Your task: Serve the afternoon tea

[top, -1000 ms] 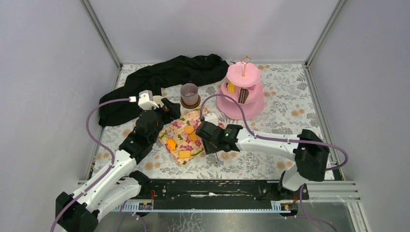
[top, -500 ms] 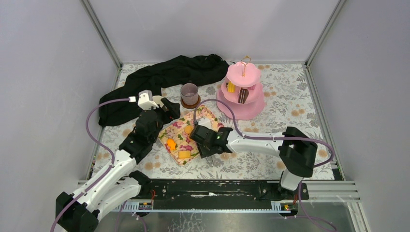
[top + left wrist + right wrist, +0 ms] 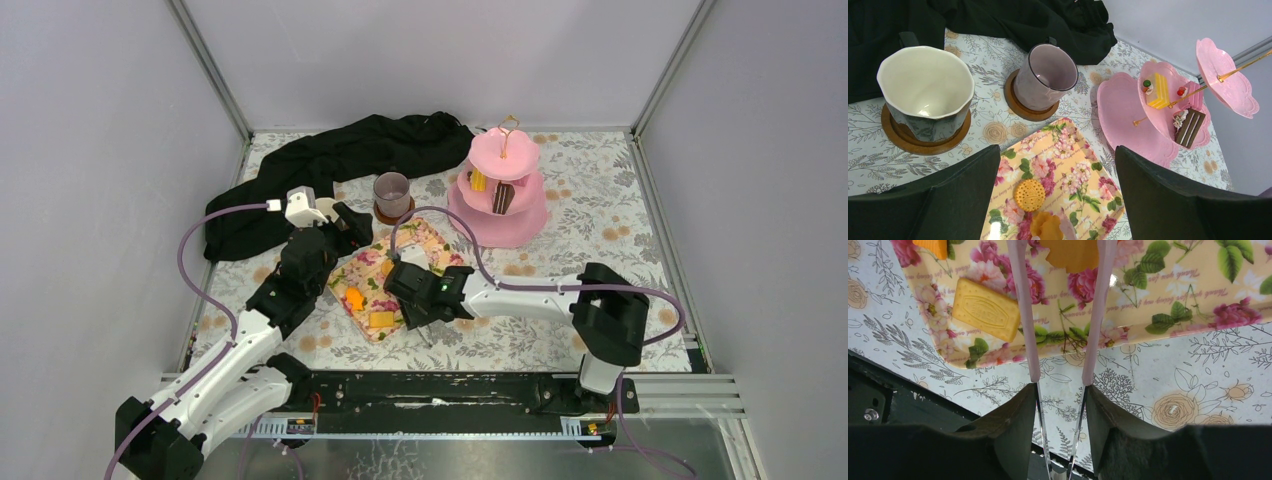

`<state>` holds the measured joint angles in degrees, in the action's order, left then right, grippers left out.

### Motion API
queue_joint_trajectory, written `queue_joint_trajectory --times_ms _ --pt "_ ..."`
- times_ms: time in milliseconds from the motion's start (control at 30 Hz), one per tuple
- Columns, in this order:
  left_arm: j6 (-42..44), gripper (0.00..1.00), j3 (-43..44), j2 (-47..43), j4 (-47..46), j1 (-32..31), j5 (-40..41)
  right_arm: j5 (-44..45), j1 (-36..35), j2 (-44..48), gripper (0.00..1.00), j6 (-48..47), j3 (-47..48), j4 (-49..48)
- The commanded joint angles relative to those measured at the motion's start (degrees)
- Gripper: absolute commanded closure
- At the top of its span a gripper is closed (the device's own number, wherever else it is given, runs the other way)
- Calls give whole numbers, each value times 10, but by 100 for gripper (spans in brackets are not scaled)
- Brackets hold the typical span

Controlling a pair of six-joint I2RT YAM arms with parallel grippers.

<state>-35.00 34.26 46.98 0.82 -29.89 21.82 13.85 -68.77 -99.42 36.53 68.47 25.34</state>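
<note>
Right gripper (image 3: 1060,400) (on tongs (image 3: 1023,315)) near orange biscuit (image 3: 1068,252)

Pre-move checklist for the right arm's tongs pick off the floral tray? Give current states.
1. Right gripper part open on tongs: ok.
2. Tong arms either side of the orange biscuit: ok.
3. Tong tips at biscuit height: tips are out of frame, cannot tell.
4. Left gripper open, holding nothing: ok.
5. Pink stand has bare space on its bottom tier: ok.
6. Cream-lined mug and mauve mug upright on coasters, off the floral tray: ok.
</note>
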Motion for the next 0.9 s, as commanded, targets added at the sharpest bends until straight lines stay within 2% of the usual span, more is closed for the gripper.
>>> queue_joint_trajectory --times_ms 0,567,867 --pt "6 8 0 1 -28 4 5 5 -7 -8 53 0 29 1" --pt "4 8 -1 2 -30 5 1 48 -7 -7 53 5 30 24" --pt "3 8 0 2 -29 6 -2 41 -7 -18 53 4 34 22"
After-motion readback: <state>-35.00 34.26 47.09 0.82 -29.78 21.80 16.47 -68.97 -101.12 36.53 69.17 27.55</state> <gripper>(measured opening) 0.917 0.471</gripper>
